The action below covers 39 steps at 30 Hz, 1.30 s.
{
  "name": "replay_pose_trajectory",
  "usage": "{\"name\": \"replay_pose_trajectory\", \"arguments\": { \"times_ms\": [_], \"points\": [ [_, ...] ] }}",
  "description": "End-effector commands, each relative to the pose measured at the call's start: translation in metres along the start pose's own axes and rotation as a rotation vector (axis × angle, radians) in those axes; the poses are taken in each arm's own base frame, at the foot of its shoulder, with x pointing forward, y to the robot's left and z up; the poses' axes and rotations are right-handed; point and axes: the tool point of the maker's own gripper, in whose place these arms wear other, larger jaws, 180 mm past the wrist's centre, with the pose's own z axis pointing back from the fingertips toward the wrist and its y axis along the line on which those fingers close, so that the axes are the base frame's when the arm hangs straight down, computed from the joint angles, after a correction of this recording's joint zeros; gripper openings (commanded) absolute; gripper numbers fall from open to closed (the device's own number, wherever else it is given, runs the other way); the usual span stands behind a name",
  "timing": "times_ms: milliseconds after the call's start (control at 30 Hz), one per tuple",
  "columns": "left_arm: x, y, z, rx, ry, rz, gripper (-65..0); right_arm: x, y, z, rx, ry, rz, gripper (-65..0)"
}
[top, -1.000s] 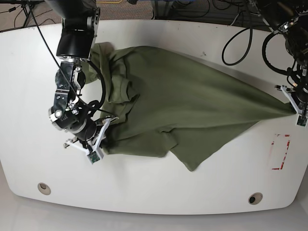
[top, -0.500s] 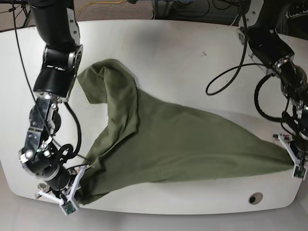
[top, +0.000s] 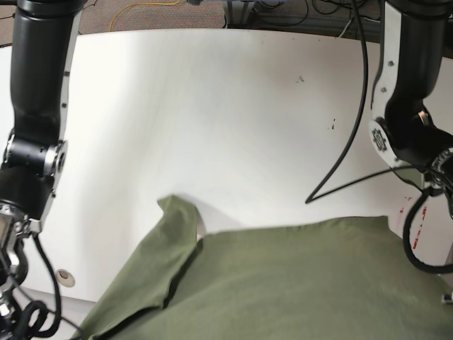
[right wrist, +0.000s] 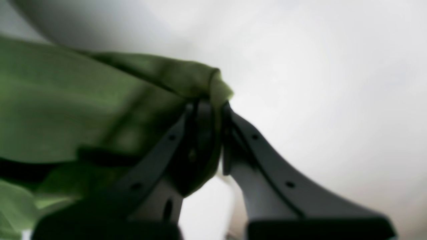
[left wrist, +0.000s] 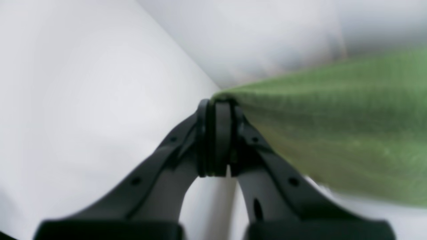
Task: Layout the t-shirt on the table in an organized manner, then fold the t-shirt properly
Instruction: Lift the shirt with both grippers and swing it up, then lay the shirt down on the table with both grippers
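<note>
My left gripper (left wrist: 217, 140) and right gripper (right wrist: 208, 140) each clench a bunched edge of the shirt (top: 283, 283), which is lifted high above the table (top: 212, 106).

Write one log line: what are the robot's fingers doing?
left fingers: pinching t-shirt | right fingers: pinching t-shirt | table: shirt held above it

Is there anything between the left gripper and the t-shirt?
Nothing: in the left wrist view the left gripper is shut directly on the t-shirt.

White table (top: 212, 106) under olive t-shirt (top: 283, 283)
</note>
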Motion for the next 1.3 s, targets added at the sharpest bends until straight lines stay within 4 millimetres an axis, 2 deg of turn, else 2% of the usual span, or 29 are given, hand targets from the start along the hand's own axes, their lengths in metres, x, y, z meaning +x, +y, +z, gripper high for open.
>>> {"name": "replay_pose_trajectory", "arguments": {
  "times_ms": [0, 100, 233, 333, 400, 467, 500, 667, 800, 967, 1033, 1067, 1100, 1167, 1267],
  "points": [
    [0.040, 0.041, 0.013, 0.096, -0.094, 0.037, -65.0, 0.043, -0.054, 0.030, -0.133, -0.061, 0.038, -61.8],
    [0.056, 0.050, 0.018, 0.115, -0.120, 0.041, -65.0, 0.034, -0.057, 0.032, -0.142, -0.016, 0.058, -61.8],
    [0.066, 0.049, 0.021, 0.116, -0.129, 0.024, -65.0, 0.022, -0.065, 0.039, -0.171, 0.040, 0.067, -61.8],
    [0.064, 0.047, 0.020, 0.111, -0.123, 0.017, -65.0, 0.020, -0.074, 0.051, -0.210, 0.056, 0.086, -61.8],
    [0.057, 0.040, 0.017, 0.099, -0.106, 0.009, -65.0, 0.023, -0.077, 0.059, -0.234, 0.052, 0.098, -61.8],
    [0.042, 0.025, 0.012, 0.068, -0.071, -0.010, -65.0, 0.027, -0.085, 0.074, -0.280, 0.031, 0.111, -61.8],
    [0.038, 0.022, 0.011, 0.061, -0.062, -0.016, -65.0, 0.020, -0.082, 0.076, -0.282, 0.038, 0.110, -61.8],
    [0.003, -0.019, 0.004, -0.023, 0.014, -0.051, -65.0, -0.041, -0.037, 0.076, -0.236, 0.090, 0.062, -61.8],
    [-0.035, -0.042, 0.000, -0.076, 0.088, -0.056, -65.0, -0.090, 0.007, 0.074, -0.164, 0.156, 0.004, -61.8],
    [-0.081, -0.083, 0.003, -0.170, 0.132, -0.104, -65.0, -0.160, 0.081, 0.067, -0.010, 0.276, -0.102, -61.8],
    [-0.095, -0.094, 0.007, -0.194, 0.146, -0.121, -65.0, -0.181, 0.109, 0.070, 0.044, 0.304, -0.135, -62.0],
    [-0.108, -0.102, 0.012, -0.212, 0.161, -0.135, -65.0, -0.198, 0.131, 0.075, 0.081, 0.321, -0.167, -62.0],
    [-0.114, -0.105, 0.014, -0.219, 0.171, -0.139, -65.0, -0.204, 0.138, 0.077, 0.093, 0.326, -0.180, -62.0],
    [-0.135, -0.114, 0.020, -0.245, 0.207, -0.148, -65.0, -0.224, 0.172, 0.083, 0.150, 0.332, -0.245, -62.0],
    [-0.158, -0.126, 0.028, -0.284, 0.241, -0.155, -65.0, -0.242, 0.214, 0.094, 0.219, 0.341, -0.306, -62.0]
  ]
}}
